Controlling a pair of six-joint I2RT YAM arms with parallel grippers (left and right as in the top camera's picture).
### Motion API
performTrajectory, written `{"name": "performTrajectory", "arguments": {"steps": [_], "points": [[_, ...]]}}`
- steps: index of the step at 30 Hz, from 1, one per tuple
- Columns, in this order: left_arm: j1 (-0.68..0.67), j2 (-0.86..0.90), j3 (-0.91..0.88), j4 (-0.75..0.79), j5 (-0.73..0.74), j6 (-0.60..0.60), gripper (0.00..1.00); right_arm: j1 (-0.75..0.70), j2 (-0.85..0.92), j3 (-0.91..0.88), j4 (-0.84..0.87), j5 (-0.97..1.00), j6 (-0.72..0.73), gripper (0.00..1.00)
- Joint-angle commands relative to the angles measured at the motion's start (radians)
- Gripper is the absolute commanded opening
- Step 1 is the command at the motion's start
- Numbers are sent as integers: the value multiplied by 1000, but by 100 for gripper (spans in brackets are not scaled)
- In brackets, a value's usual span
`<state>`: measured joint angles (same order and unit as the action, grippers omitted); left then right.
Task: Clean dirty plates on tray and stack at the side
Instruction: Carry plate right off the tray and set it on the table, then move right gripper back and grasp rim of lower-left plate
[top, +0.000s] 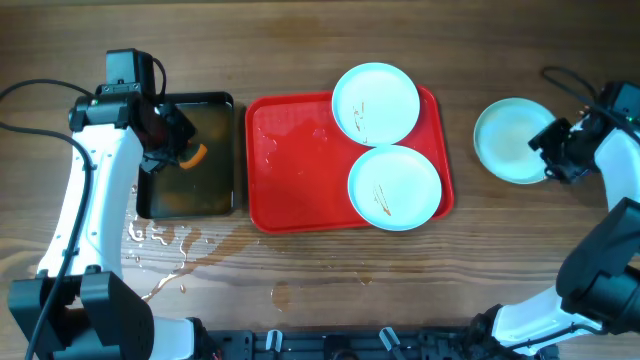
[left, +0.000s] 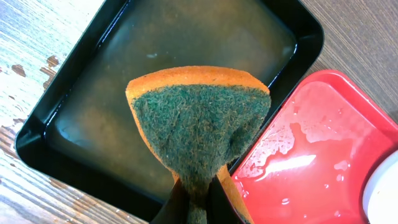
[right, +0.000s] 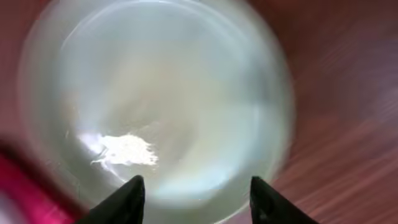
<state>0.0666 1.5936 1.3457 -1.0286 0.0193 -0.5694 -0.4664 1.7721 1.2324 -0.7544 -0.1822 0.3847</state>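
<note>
The red tray (top: 290, 170) lies mid-table with two pale plates at its right end: one at the back (top: 375, 102) and one at the front (top: 394, 187), both with thin brown-orange smears. A third plate (top: 508, 140) lies on the table right of the tray and looks free of smears; it fills the blurred right wrist view (right: 155, 99). My right gripper (top: 548, 150) is open and empty just above that plate's right edge (right: 196, 186). My left gripper (top: 175, 140) is shut on an orange sponge with a green scouring face (left: 199, 124), held above the black pan (left: 74, 106).
The black pan (top: 222, 150) stands left of the tray and holds murky water. Water is spilled on the wood (top: 160, 240) in front of the pan. The tray's left half (left: 323, 149) is wet.
</note>
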Motion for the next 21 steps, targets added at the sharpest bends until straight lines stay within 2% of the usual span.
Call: {"name": "performTrajectory", "arguments": {"steps": [1,5,8,10,13,15,21], "points": [[3,6,3,3,-12,16,4,60,-58,41,-87,-291,-166,52],[3,6,3,5,-12,35,4,210,-63,20,-196,-280,-306,53],[3,6,3,4,-13,42,4,322,-61,-20,-181,-180,-302,54],[3,6,3,4,-13,42,4,399,-61,-61,-143,-97,-244,55],[3,6,3,4,-13,42,4,451,-61,-106,-119,16,-191,56],[3,6,3,4,-13,42,4,462,-61,-143,-93,17,-197,56],[3,6,3,8,-13,42,4,467,-61,-244,-14,-98,-309,40]]}}
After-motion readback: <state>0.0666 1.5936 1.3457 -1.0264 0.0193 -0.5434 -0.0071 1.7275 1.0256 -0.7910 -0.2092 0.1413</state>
